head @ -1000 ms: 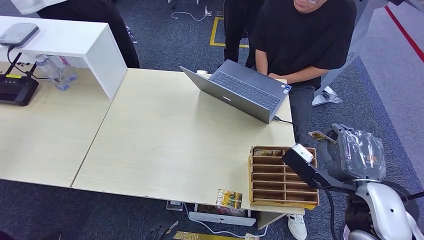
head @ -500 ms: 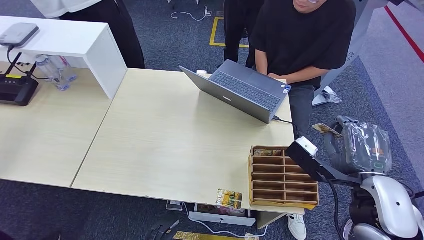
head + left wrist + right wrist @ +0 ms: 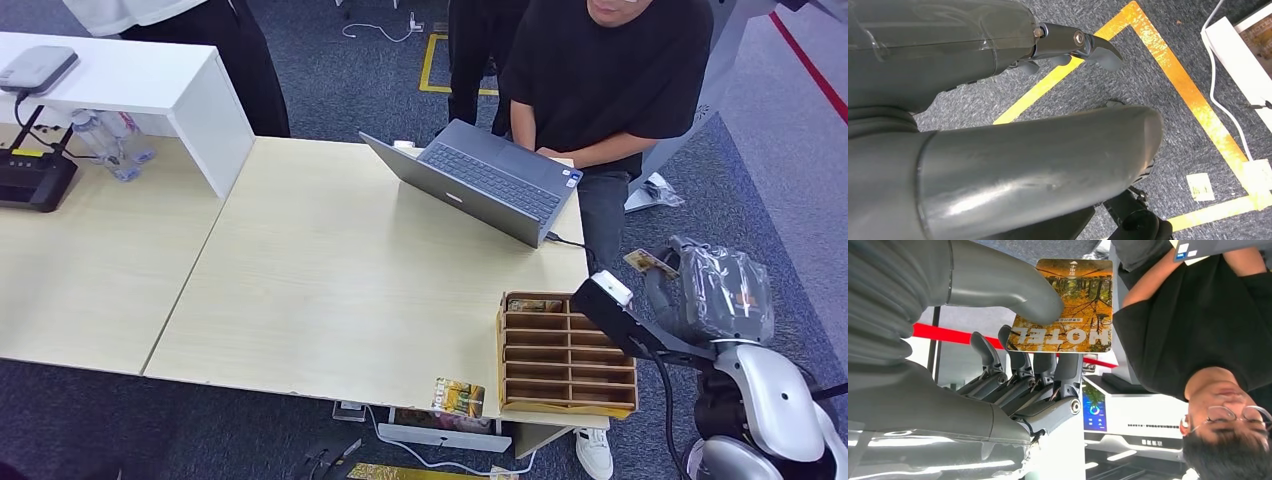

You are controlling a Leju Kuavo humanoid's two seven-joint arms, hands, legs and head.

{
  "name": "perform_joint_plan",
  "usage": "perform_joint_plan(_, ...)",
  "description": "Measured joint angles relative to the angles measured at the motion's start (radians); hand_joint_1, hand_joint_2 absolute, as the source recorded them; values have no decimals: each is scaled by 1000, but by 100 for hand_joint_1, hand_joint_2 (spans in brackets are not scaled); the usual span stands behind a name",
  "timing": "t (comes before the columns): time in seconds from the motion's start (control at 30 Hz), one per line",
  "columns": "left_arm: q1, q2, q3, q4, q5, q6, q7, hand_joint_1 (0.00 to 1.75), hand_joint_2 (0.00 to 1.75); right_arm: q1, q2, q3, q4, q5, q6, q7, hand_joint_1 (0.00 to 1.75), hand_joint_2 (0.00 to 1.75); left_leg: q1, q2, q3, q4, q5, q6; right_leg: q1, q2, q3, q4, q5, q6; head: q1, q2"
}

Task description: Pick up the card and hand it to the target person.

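Right hand (image 3: pixel 1013 365) raised beside the table (image 3: pixel 330 280), fingers (image 3: pixel 1020 360) pinching the card (image 3: pixel 1065 305); organizer (image 3: pixel 566 352) slots hold one card.

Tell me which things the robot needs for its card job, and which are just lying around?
For the job:
- card, pinched in the right hand
- person in black, likely the one to get it

Just lying about:
- laptop
- wooden card rack
- another card at the table edge
- water bottles
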Motion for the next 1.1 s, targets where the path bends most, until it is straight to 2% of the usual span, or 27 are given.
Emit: perform_joint_plan(1.1, -4, -1, -6, 0, -5, 0, 1, 0, 0, -15, 2, 17, 64, -3, -20, 0, 143, 175, 0, 0, 0, 0, 0, 0, 0, 0, 0, 0, 0, 0, 0, 0)
